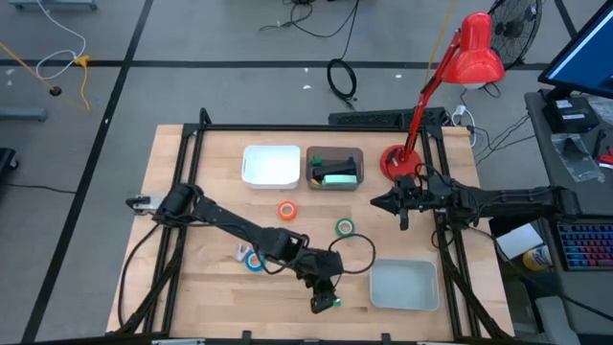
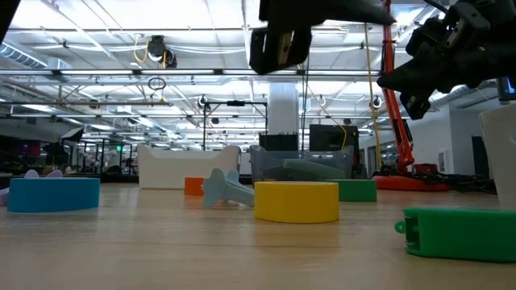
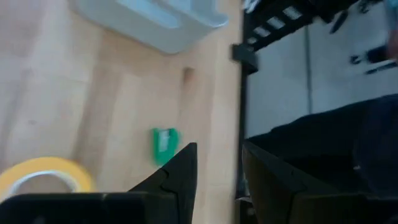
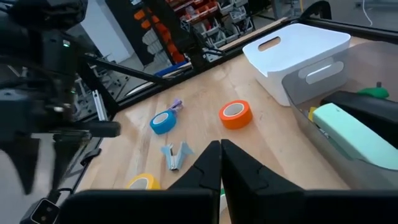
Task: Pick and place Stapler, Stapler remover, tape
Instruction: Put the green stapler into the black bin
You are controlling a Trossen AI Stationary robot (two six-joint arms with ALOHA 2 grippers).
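Observation:
The mint-green stapler (image 1: 337,172) (image 4: 354,140) lies in a clear bin (image 1: 334,153) at the far middle. The pale blue stapler remover (image 4: 176,155) (image 2: 226,189) lies on the table between the yellow and orange tapes. The orange tape (image 1: 286,210), green tape (image 1: 345,227) and yellow tape (image 3: 43,177) (image 2: 296,201) lie flat on the wood. My left gripper (image 1: 326,295) (image 3: 219,149) hovers open near the table's near edge, slanting down, nothing between its fingers. My right gripper (image 1: 383,203) (image 4: 221,144) waits shut at the right, above the table.
A white bin (image 1: 271,165) stands beside the clear bin. A pale grey bin (image 1: 404,285) sits at the near right, close to my left gripper. A small green piece (image 1: 331,304) (image 3: 165,144) lies by the near edge. A red lamp's base (image 1: 395,161) stands at the far right.

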